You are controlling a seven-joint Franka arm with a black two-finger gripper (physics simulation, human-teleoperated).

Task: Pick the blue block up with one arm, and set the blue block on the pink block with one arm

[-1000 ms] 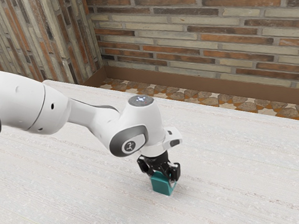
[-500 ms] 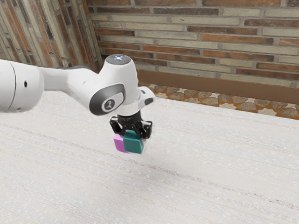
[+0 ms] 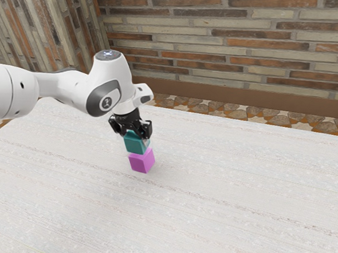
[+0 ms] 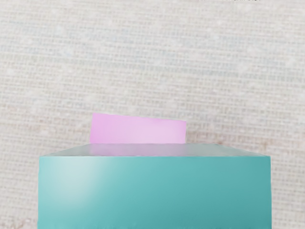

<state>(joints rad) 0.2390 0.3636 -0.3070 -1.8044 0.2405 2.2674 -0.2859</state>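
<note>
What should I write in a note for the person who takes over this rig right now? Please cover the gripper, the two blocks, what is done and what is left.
Gripper: shut on the blue block, which looks teal here.
Pink block: on the table, directly under the blue block. In the wrist view its far edge shows just beyond the held block.
Done: the blue block is picked up and lined up over the pink block.
Left: I cannot tell whether the blue block already rests on the pink one. Lower if needed, open the gripper, lift the arm away.

Pale textured tbl [image 3: 248, 202], pink block [image 3: 141, 161] sat flat on it
</note>
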